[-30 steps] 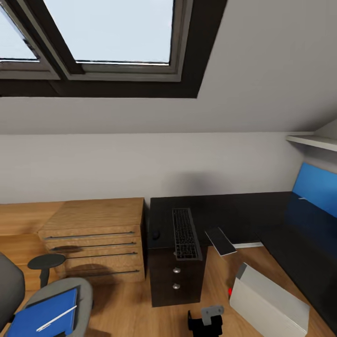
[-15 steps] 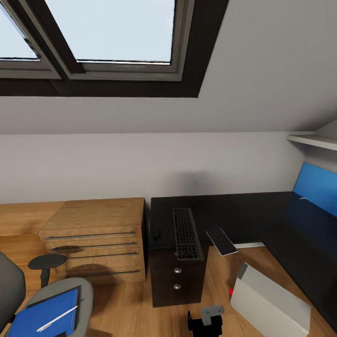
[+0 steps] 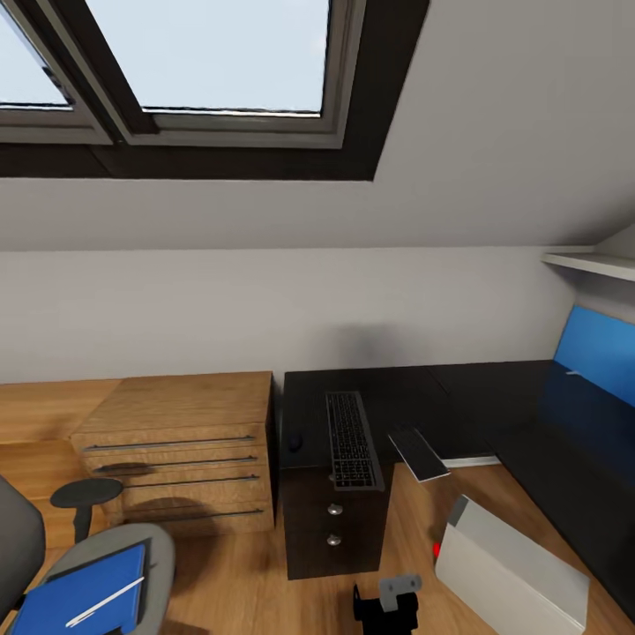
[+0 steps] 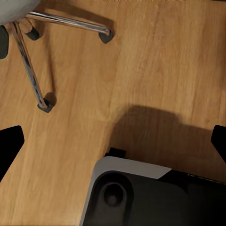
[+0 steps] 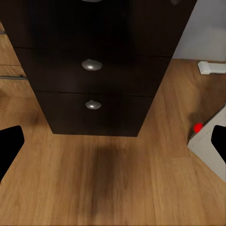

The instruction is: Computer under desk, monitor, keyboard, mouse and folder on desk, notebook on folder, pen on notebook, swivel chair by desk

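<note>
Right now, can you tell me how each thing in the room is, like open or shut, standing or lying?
desk drawers: shut.
keyboard: flat on the desk, front end overhanging.
folder: flat on the swivel chair seat.
computer: tipped on the floor.
wooden cabinet: drawers shut.
left claw: open.
right claw: open.

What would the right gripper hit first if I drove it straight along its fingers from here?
Probably the wooden floor just in front of the desk drawer unit: the right gripper, fingers spread, looks down at bare boards. Tilted further forward, it would meet the lower drawer. Depth is unclear.
</note>
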